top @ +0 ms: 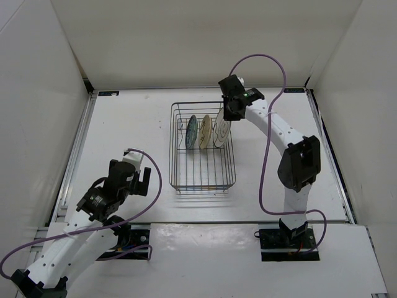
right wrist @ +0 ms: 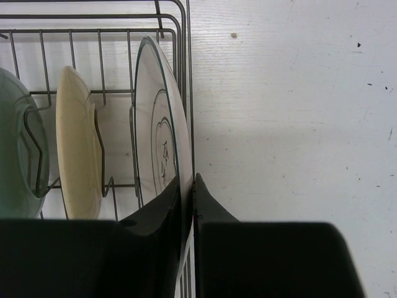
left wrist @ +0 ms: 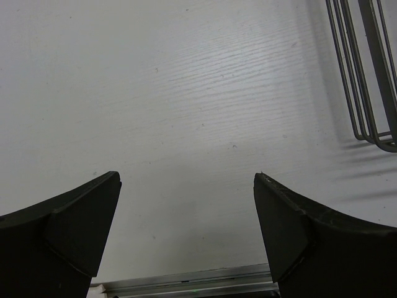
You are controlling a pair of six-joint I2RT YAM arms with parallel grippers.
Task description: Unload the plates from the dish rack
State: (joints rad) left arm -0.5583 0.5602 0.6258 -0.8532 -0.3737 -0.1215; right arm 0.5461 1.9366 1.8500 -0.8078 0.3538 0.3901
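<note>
Pinching the rim of the white plate (right wrist: 158, 143), the right gripper (right wrist: 191, 186) has its fingers pressed together on it, tight against the dish rack's (top: 205, 169) side wire. The cream plate (right wrist: 74, 149) and teal plate (right wrist: 18, 143) stand upright beside it. Only the right wrist view shows this grip; from overhead the gripper hides it. The left gripper (left wrist: 186, 180) is spread wide over the table (left wrist: 186, 93), holding nothing.

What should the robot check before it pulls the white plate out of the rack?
1. Right gripper shut on the white plate at its rim: ok.
2. Dish rack wire out of that pinch: cannot tell.
3. Cream plate apart from the white plate: ok.
4. Teal plate upright in the rack: ok.
5. Left gripper open and away from the rack: ok.
</note>
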